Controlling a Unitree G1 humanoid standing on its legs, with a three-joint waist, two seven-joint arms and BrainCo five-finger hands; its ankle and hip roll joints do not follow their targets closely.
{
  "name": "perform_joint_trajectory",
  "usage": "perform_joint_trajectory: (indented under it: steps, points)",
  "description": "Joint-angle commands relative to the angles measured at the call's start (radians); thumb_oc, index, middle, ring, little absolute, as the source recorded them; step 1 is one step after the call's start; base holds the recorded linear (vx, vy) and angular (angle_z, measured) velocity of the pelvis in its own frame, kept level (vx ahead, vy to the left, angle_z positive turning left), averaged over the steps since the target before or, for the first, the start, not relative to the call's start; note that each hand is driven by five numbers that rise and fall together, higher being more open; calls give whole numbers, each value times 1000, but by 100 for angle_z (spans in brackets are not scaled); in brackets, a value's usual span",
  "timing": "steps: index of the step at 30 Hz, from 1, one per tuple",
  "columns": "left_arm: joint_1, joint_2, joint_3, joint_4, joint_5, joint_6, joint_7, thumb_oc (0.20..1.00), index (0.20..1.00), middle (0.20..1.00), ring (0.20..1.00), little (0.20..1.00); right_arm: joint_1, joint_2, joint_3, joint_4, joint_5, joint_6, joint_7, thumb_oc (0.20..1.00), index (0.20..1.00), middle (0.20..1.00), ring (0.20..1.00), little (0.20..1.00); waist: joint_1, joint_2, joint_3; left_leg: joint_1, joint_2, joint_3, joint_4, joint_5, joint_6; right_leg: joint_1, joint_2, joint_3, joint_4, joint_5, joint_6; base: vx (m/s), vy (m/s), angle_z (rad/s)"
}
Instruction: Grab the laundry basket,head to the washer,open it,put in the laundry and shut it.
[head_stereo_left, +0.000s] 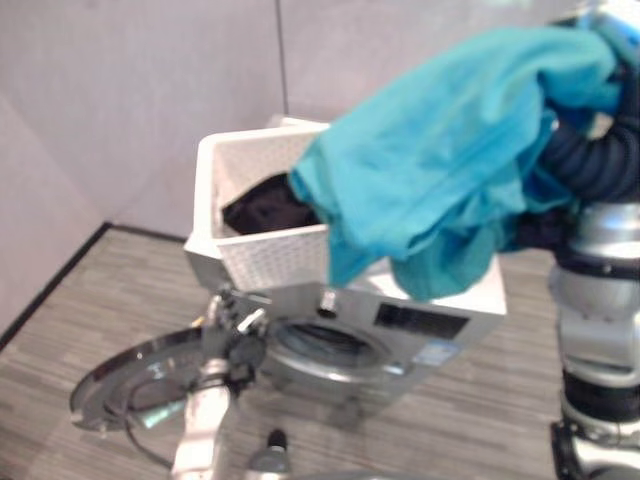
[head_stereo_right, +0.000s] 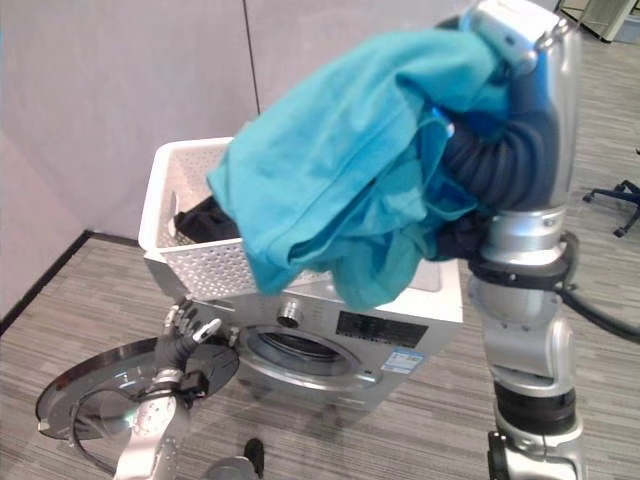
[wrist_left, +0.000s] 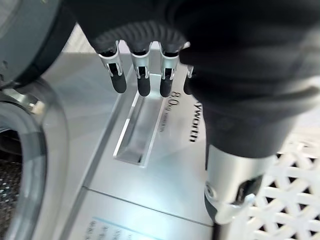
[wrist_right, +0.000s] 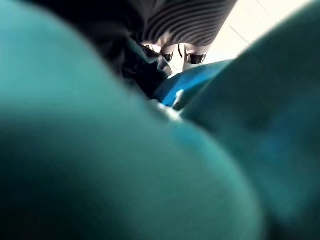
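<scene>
A white laundry basket (head_stereo_left: 270, 255) stands on top of the silver washer (head_stereo_left: 430, 325), with dark clothes (head_stereo_left: 265, 205) inside it. My right hand (head_stereo_right: 510, 32) is raised high above the washer and shut on a large teal cloth (head_stereo_left: 440, 150), which hangs over my forearm and down across the basket's right side. Its fingers (wrist_right: 192, 56) show buried in teal and dark fabric. The washer's round door (head_stereo_left: 130, 385) is swung fully open to the left, baring the drum opening (head_stereo_left: 320, 345). My left hand (head_stereo_left: 235, 325) hovers open at the washer's front, and its fingers (wrist_left: 142, 75) sit close to the detergent drawer recess (wrist_left: 135, 135).
Grey partition walls (head_stereo_left: 150, 90) close off the space behind and to the left of the washer. Striped wood-look floor (head_stereo_left: 470, 410) lies in front. An office chair base (head_stereo_right: 615, 200) shows at the far right.
</scene>
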Motion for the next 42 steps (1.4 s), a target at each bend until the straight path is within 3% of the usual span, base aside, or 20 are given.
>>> perform_joint_trajectory:
  steps: [1, 7, 17, 23, 31, 37, 42]
  points:
    - [-22, 24, -28, -109, -27, -42, -37, 1000, 1000, 1000, 1000, 1000, -23, -8, -6, -28, 105, -9, 48, 200, 200, 200, 200, 200, 16, 43, -13, 23, 115, 54, 5, -38, -50, 62, 11, -17, -3, -47, -32, -2, -14, -4]
    - [-15, 61, 12, -101, -17, -35, -65, 1000, 1000, 1000, 1000, 1000, 140, 94, 80, -17, 248, -1, 189, 200, 200, 200, 200, 200, 19, 44, -15, 17, 117, 48, -2, -25, -56, 54, 17, -30, -3, -48, -35, 2, -3, 1]
    - [-8, 76, 24, -70, -18, -6, -95, 1000, 1000, 1000, 1000, 1000, 213, 147, 194, 53, 408, 19, 277, 200, 200, 200, 200, 200, 38, 38, -15, 7, 120, 49, -2, -17, -63, 55, 24, -50, -3, -53, -37, 10, -5, 3]
    - [7, 62, 10, -79, -38, -1, -122, 1000, 1000, 1000, 1000, 1000, 248, 115, 235, 19, 456, -4, 315, 200, 200, 200, 200, 200, 45, 31, -4, 9, 123, 55, -2, -15, -65, 54, 25, -58, -3, -53, -36, 13, -10, 3]
    - [-12, 60, -16, -55, -49, -9, -126, 1000, 1000, 1000, 1000, 1000, 311, 15, 178, -61, 530, -38, 294, 200, 200, 200, 200, 200, 13, 1, -5, 7, 136, 81, -2, -14, -69, 36, 32, -44, -3, -44, -36, -2, -8, -2]
    - [-9, 63, -14, -50, -46, -13, -128, 1000, 1000, 1000, 1000, 1000, 415, 29, 187, -34, 608, -42, 338, 200, 200, 200, 200, 200, 5, -12, 16, 5, 150, 80, -2, -5, -76, 33, 49, -37, -3, -49, -49, -22, -55, -3]
    - [-1, 73, -13, -63, -41, -7, -129, 1000, 1000, 1000, 1000, 1000, 433, -22, 230, 14, 647, -53, 374, 200, 200, 200, 200, 200, 24, -32, 93, -29, 187, 74, 16, 24, -90, 7, 87, -39, 35, -74, -70, -57, -123, -3]
